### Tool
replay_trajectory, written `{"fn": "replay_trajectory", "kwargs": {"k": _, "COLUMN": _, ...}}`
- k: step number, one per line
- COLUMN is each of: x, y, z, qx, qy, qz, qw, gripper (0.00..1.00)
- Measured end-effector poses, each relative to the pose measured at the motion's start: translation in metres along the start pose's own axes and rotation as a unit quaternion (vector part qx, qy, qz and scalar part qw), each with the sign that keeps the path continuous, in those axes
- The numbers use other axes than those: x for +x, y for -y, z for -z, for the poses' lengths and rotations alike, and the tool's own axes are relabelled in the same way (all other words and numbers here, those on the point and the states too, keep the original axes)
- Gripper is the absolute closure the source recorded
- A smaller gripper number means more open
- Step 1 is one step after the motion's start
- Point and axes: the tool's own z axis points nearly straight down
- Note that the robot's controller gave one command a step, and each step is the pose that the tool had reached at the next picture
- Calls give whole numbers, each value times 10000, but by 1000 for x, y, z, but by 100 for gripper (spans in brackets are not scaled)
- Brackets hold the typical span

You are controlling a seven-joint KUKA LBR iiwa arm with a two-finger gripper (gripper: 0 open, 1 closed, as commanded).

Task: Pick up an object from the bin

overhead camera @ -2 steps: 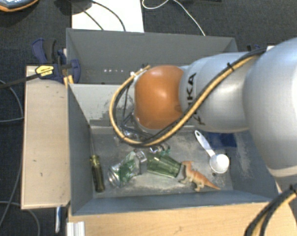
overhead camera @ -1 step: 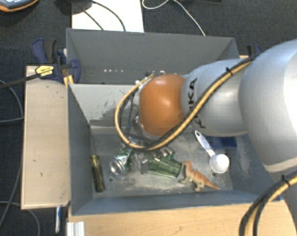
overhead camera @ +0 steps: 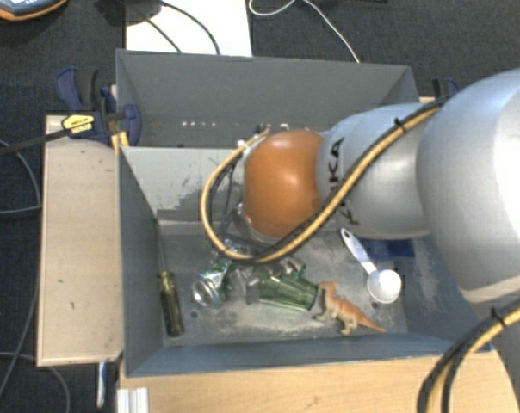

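Green translucent glass bottle [overhead camera: 286, 295] lies on its side at the lower middle of the grey metal bin [overhead camera: 269, 93], just beside a crumpled silver foil piece [overhead camera: 210, 287]. The gripper [overhead camera: 262, 274], under the arm's orange cover [overhead camera: 280, 183], hangs low over these two; whether it is apart or together cannot be told. An orange toy dinosaur [overhead camera: 350, 312] and a white plastic spoon [overhead camera: 376, 278] lie to the right, and a dark olive cylinder [overhead camera: 170, 304] lies to the left. The bin's floor is scuffed, and dark carpet-like ground [overhead camera: 19, 76] surrounds the bin.
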Motion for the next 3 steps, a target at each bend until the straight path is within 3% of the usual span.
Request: {"fn": "replay_trajectory", "kwargs": {"k": 3, "x": 1, "y": -1, "z": 0, "qx": 6, "qy": 21, "qz": -43, "qw": 10000, "gripper": 100}}
